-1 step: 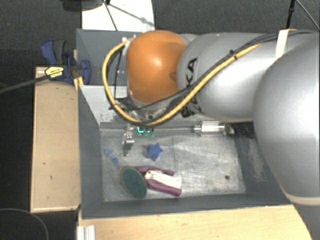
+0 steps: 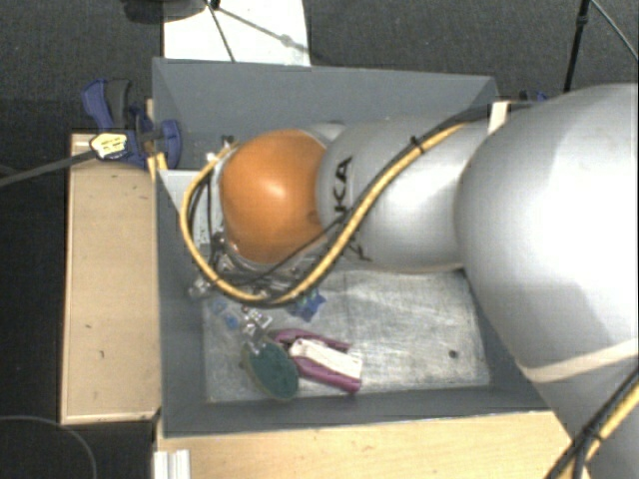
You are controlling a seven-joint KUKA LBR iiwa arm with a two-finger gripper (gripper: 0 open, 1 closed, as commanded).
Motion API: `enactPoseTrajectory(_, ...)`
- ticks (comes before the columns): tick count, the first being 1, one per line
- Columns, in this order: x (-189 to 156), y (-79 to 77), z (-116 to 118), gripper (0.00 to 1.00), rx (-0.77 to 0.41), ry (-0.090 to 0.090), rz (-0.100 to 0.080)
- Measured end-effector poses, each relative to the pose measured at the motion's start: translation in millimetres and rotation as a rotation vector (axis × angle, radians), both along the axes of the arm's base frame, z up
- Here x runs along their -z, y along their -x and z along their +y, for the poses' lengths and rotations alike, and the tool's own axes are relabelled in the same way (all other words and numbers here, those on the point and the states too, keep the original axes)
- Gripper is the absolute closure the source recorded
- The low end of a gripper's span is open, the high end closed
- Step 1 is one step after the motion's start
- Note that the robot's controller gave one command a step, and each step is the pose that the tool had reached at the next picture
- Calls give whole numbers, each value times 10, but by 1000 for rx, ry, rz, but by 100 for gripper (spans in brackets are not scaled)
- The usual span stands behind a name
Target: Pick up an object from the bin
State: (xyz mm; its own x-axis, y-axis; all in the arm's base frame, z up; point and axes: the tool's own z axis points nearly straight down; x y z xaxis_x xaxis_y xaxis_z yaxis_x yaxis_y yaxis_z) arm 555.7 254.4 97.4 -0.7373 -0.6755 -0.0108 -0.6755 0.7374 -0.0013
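Note:
My gripper [image 2: 252,324] reaches down into the front left part of the bin, mostly hidden under the arm's wrist. Just below it lies a dark green oval thing [image 2: 273,373], and the gripper's lower end comes close to that thing's upper edge. Beside the green thing, to the right, lies a purple and white thing [image 2: 325,360], flat on the bin floor. A small blue thing [image 2: 310,305] peeks out from under the wrist at the gripper's right.
The arm with its orange cover and cables spans the bin from the right and hides its back and middle. The left wall stands near the gripper. Bare grey floor shows at the front right.

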Motion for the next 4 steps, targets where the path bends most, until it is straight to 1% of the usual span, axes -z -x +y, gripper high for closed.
enactPoseTrajectory(1, -61, -111, -3, 0, -169, 4, 8)
enactPoseTrajectory(2, -155, -352, 12, 0, -364, 3, -2)
enactPoseTrajectory(3, 258, -387, -72, 0, -435, 16, 6)
enactPoseTrajectory(4, 268, -172, -73, 0, -817, 8, 6)
